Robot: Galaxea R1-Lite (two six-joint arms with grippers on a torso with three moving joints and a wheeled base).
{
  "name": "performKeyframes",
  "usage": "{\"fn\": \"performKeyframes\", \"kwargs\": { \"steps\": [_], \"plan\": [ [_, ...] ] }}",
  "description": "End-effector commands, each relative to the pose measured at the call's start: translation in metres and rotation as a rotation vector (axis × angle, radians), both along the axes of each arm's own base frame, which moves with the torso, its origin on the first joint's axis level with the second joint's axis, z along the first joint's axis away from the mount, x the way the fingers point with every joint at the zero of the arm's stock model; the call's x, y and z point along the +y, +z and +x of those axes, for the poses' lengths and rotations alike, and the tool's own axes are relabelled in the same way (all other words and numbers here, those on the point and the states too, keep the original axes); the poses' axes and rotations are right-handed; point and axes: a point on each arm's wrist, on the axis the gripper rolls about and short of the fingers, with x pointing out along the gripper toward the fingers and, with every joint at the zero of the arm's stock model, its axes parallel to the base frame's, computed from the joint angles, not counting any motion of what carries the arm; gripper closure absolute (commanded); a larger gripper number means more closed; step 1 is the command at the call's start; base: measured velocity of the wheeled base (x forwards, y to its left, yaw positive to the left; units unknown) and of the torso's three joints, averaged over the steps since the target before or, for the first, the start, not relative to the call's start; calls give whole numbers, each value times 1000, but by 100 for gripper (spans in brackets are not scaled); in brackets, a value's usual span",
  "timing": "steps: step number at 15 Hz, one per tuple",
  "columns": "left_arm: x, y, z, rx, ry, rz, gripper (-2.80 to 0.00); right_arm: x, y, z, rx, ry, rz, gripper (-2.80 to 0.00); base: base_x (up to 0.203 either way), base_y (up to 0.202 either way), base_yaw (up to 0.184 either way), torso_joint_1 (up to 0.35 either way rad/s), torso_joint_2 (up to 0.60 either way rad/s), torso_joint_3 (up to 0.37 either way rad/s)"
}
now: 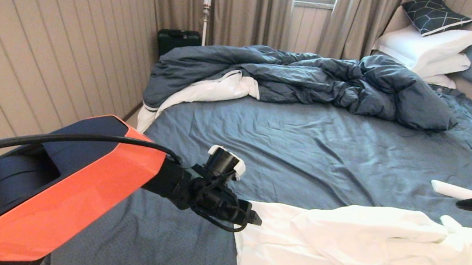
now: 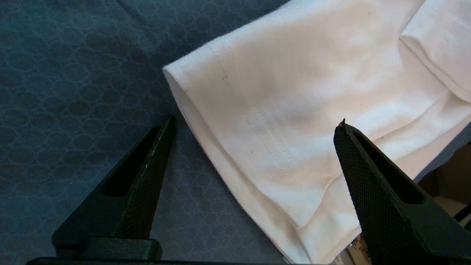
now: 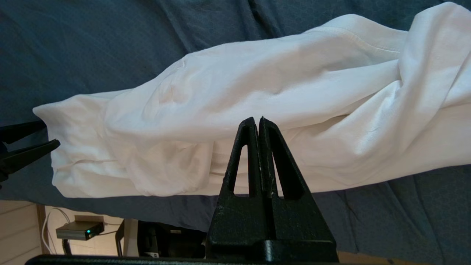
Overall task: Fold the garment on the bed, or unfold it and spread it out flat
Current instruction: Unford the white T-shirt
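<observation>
Near the bed's (image 1: 305,144) front edge, white garment (image 1: 360,246) lying folded long, left gripper (image 2: 254,125) fingers wide over its hemmed end, right gripper (image 3: 258,123) fingers pressed together above it, holding nothing.

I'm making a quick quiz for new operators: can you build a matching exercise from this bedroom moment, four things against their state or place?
Things:
1. left gripper
2. right gripper
3. garment
4. duvet

States or places:
A. rumpled heap on the far part of the bed
B. fingers shut, nothing between them
C. folded into a long strip along the near edge
D. fingers wide apart at the garment's hemmed end

Pairs: 1-D, 2-B, 3-C, 4-A
</observation>
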Motion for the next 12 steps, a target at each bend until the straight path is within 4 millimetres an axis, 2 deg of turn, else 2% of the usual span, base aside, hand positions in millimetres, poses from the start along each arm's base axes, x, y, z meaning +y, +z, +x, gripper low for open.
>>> {"fn": "performKeyframes", "kwargs": {
  "steps": [1, 4, 5, 12],
  "plan": [
    [-3, -1, 2, 4, -1, 0, -280, 0, 0, 0, -1, 1, 2, 0, 0, 0, 0, 0, 0, 0],
    [-10, 0, -3, 12, -21, 7, -280, -1, 2, -2, -6, -5, -2, 0, 0, 0, 0, 0, 0, 0],
    [-13, -1, -5, 14, -30, 9, 0, -1, 3, -2, -9, -5, -4, 0, 0, 0, 0, 0, 0, 0],
    [-22, 1, -11, 6, -52, 4, 0, -8, 8, -6, -25, -31, -15, 0, 0, 0, 0, 0, 0, 0]
  ]
}}
